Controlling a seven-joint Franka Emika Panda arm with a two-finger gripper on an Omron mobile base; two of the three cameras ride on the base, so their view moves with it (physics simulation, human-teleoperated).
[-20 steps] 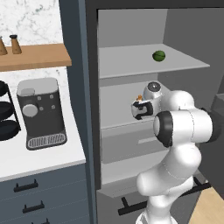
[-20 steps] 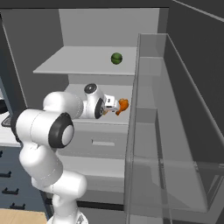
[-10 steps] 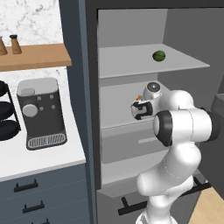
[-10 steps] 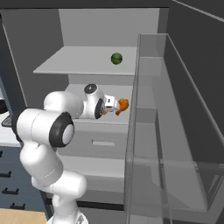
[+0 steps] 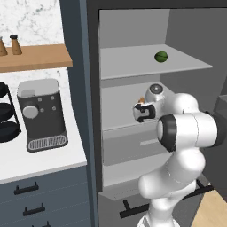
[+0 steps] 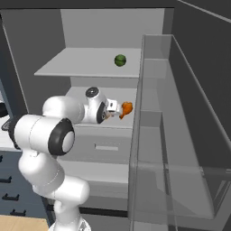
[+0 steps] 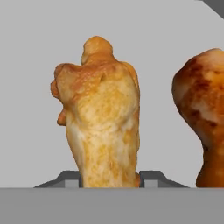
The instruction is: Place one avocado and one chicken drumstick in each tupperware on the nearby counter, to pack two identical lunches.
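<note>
— Drumstick [image 7: 103, 118], golden-brown, knobbly, roasted skin: where from the dark two-finger gripper [image 7: 109, 177]?

— Straight ahead, standing between the two dark fingertips [image 7: 151, 178], thin end squeezed at the jaws, long axis upright across the view. Looks pinched on both sides, though full grip hard to confirm.

— Resting on?

— Middle grey fridge shelf [image 6: 85, 97], near its middle. Second browner drumstick [image 7: 205, 113] just beside. Round dark-green avocado [image 6: 120, 60] on the shelf above, well apart.
</note>
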